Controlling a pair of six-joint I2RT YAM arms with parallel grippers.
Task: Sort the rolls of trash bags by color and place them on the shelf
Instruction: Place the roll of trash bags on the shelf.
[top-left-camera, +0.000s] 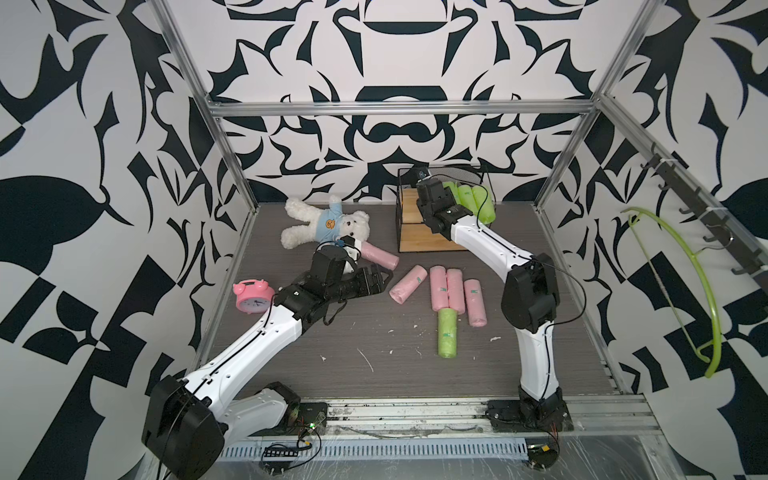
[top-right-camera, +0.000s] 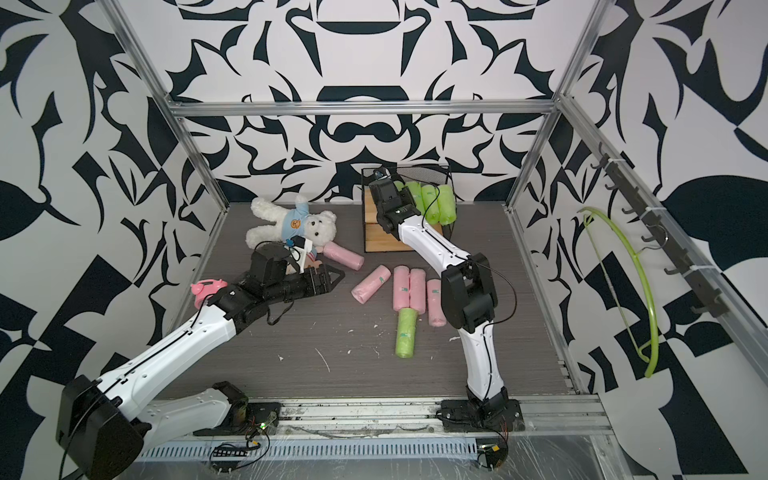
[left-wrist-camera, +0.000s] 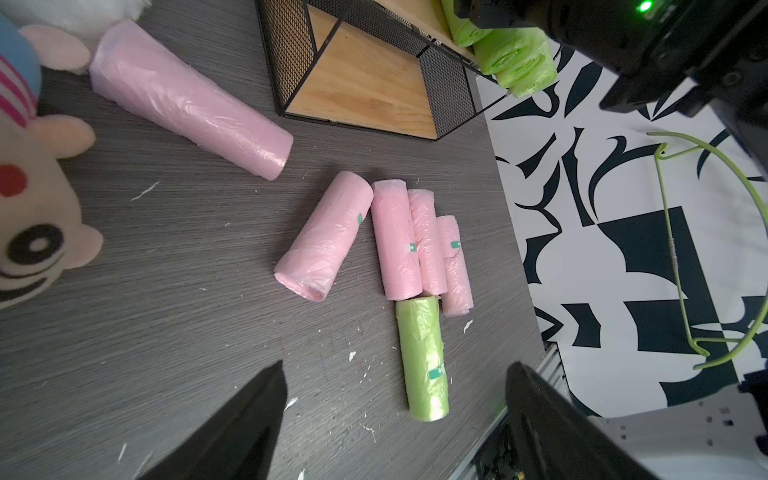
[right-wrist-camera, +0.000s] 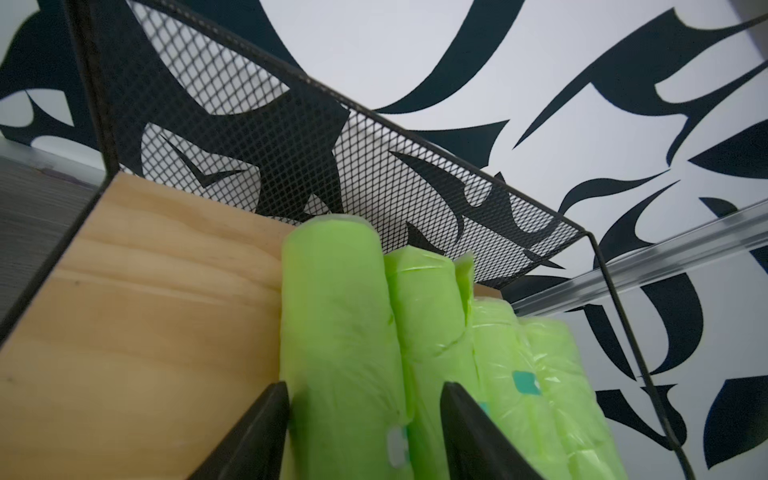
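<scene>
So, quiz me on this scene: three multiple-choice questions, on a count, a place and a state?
1. How many pink rolls lie on the table? A) three B) five C) seven
2. Where do most green rolls lie? A) the shelf's top board B) its bottom board C) the table
3. The left hand is: A) open and empty B) shut on a pink roll C) shut on a green roll

Answers: 1 B, one lies apart and four close together; 2 A, only one lies on the table; 3 A, it stands wide open, gripping nothing.
</scene>
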